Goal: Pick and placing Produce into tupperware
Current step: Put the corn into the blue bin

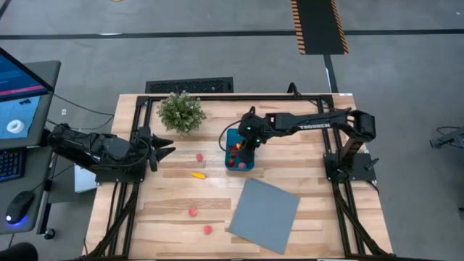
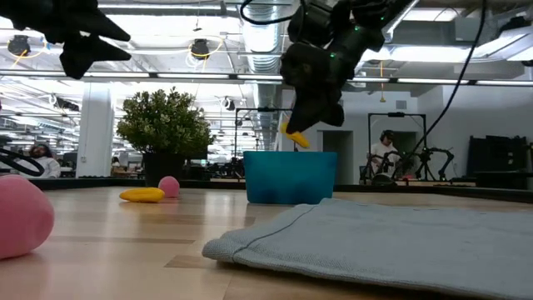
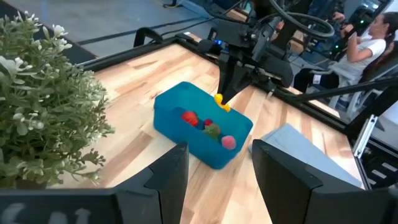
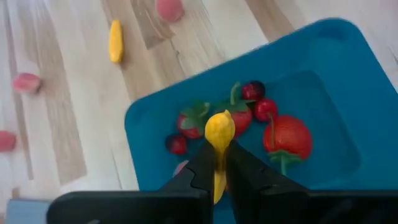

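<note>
- Pink produce [image 2: 21, 215] sits closest to the low camera, cut off at the frame edge.
- Right gripper [image 4: 217, 163] pinches a yellow piece [image 4: 219, 132] above the tub [image 1: 240, 154], which hides part of its fruit.
- Left gripper [image 1: 164, 151], jaws apart and empty, waits beside the plant [image 1: 180, 111].
- Grey sheet [image 1: 264, 215] lies near the tub.
</note>
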Motion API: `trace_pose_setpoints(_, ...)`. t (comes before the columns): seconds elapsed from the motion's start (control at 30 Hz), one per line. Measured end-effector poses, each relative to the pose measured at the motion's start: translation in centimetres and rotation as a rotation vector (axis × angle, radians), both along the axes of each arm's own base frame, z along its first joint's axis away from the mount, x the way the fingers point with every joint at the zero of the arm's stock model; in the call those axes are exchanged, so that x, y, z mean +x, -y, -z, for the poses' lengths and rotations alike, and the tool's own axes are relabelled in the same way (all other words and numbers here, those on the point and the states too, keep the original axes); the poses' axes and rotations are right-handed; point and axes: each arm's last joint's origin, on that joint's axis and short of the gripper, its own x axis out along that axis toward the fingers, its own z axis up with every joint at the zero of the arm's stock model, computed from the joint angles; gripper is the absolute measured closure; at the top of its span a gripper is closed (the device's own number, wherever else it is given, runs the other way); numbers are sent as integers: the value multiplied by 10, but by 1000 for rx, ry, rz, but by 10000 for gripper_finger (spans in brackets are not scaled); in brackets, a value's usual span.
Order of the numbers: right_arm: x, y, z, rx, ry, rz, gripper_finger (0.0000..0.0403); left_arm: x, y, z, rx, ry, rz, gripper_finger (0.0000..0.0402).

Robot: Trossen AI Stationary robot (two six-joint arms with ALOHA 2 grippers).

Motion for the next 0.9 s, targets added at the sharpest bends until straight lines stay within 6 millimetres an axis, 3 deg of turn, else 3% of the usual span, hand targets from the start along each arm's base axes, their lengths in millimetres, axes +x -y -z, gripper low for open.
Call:
trace_pose_setpoints(0.27,17,2,-6,-10,34,1,266,1,0,1,-6,-8,1,234)
trace_pose_setpoints(0.4,17,2,-10,-16,44,-15,212,1,1,1,-6,-14,5,234)
trace_pose_setpoints(0.5,13,-1,-24,-58,91,-69,183,2,1,2,-11,-18,27,234)
trace_pose_setpoints(0.77,-4,-13,-55,-110,195,-134,167,2,1,2,-10,-18,27,234)
trace_pose_setpoints(0.9,-18,-22,-58,-91,201,-154,173,2,1,2,-10,-20,25,234)
